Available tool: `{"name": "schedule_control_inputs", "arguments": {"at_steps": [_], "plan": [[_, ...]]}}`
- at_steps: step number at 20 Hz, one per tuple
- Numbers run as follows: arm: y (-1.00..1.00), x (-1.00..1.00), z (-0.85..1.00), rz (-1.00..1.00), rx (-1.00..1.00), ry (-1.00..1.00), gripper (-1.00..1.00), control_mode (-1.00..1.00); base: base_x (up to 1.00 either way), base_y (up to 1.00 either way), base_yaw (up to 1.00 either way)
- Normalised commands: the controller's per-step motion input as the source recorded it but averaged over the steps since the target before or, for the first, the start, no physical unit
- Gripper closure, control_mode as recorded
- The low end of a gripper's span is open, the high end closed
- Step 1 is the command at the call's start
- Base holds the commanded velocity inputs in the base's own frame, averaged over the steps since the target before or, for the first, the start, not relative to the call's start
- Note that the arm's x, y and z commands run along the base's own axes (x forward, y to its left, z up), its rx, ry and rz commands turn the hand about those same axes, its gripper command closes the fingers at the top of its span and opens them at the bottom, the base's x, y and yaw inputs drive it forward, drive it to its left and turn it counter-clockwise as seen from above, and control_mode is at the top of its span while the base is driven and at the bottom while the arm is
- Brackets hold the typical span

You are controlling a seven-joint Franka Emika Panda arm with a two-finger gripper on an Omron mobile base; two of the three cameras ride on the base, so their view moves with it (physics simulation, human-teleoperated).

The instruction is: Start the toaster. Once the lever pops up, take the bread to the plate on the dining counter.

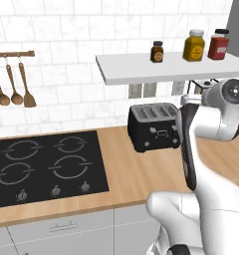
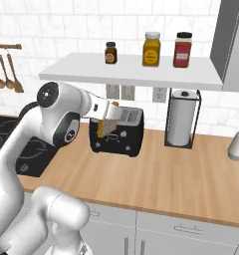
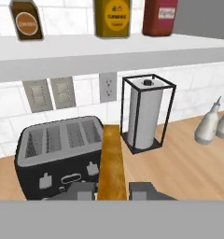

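The fingers are pinching the bread edge-on, one dark tip sitting on each side of the slice, which is rising straight up between them in the hand view. In the right base view the bread is hanging in the air in front of the toaster's upper left part, clear of the slots.

The toaster is sitting on the table just beyond and to the left of the fingers, its slots showing nothing inside from the hand view. To the right of the fingers and a little farther back, a black wire holder is standing with a white paper towel roll upright inside it. Farther right, two pale bottles are standing close together.

Above the fingers, a white shelf is carrying three jars: a brown one, a yellow one and a red one.

The left base view is adding a black hob set into the table left of the toaster, and wooden spoons hanging on a wall rail. There the arm is hiding the fingers.
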Motion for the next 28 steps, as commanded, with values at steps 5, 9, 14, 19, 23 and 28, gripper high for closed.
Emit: {"name": "schedule_control_inputs", "arguments": {"at_steps": [5,9,14,19,23,28], "plan": [[0.18,-0.99,0.00,0.00,0.00,0.14,1.00,-1.00,0.00,0.00,0.00],[0.14,-0.67,0.00,0.03,0.00,0.01,1.00,-1.00,0.00,0.00,0.00],[0.27,-0.24,-0.02,0.12,0.00,0.00,1.00,-1.00,0.00,0.00,0.00],[0.34,-0.02,-0.06,0.15,0.00,0.02,1.00,-1.00,0.00,0.00,0.00],[0.21,-0.53,0.00,0.05,0.00,-0.01,1.00,-1.00,0.00,0.00,0.00],[-0.02,-0.60,0.00,-0.36,0.00,-0.04,1.00,-1.00,0.00,0.00,0.00]]}}
